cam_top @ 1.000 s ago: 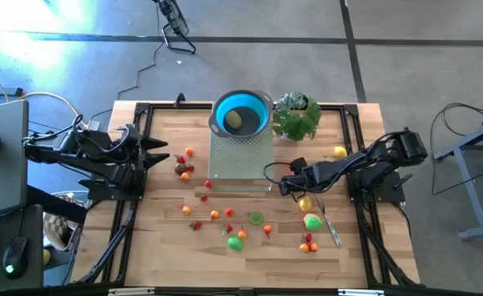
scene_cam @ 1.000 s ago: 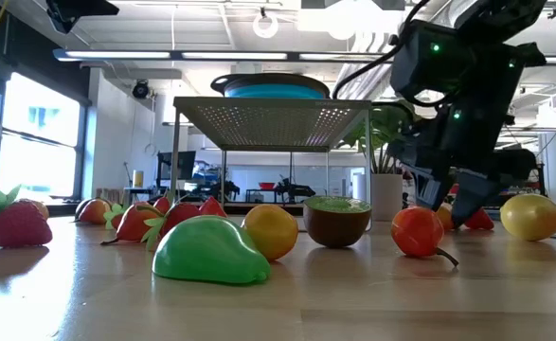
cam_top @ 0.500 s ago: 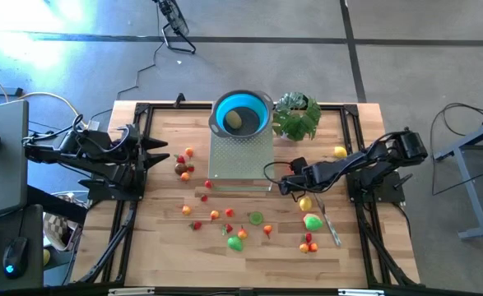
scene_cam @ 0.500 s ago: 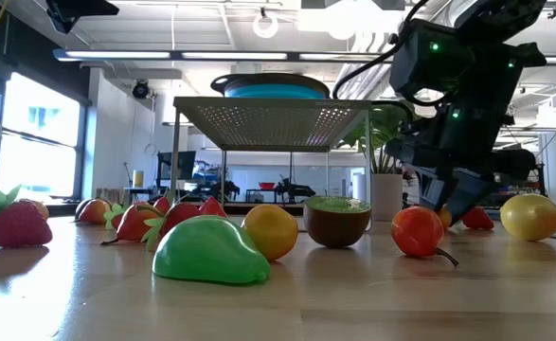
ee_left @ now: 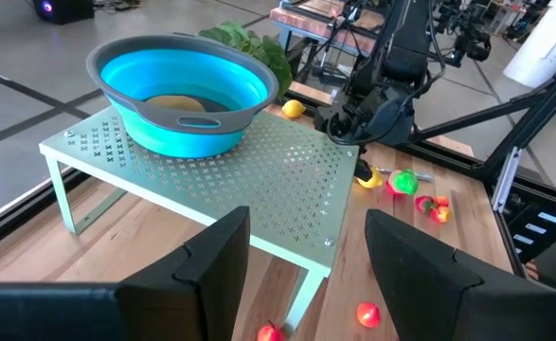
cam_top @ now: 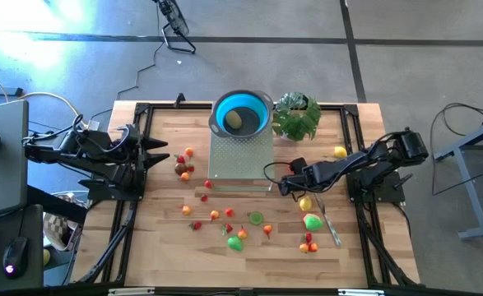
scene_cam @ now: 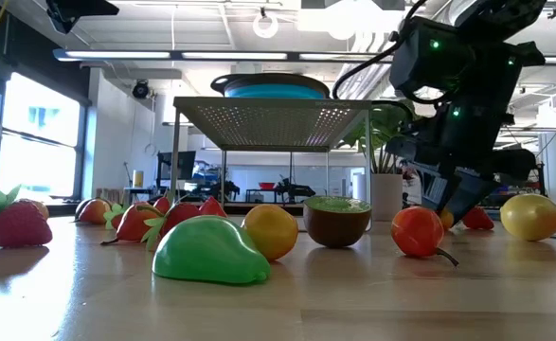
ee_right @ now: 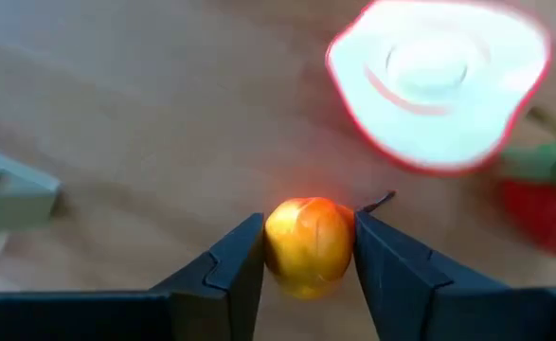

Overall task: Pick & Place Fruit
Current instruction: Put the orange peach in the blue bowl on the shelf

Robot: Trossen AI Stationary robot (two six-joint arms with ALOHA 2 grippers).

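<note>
At frame left, the left end effector [cam_top: 160,154] waits half open over the wooden counter [cam_top: 167,247]. Top centre, the blue collapsible bowl [cam_top: 241,113] sits on the perforated metal stand [cam_top: 239,156]. Right of centre, the right end effector [cam_top: 285,186] has closed since a second ago, pinching a small orange-yellow toy fruit [ee_right: 309,244] low over the counter. Lift looks next.

Right gripper [ee_right: 308,248] low over the wooden tabletop [ee_right: 145,114], both dark fingers [ee_right: 228,270] pressed against the sides of a small orange-yellow fruit [ee_right: 308,244]. Ahead of the fingertips, off to one side, a blurred white slice with red rim [ee_right: 439,83]. Beside it a red fruit with green leaves [ee_right: 543,204]. Pale green corner [ee_right: 8,194] at the opposite side.
</note>
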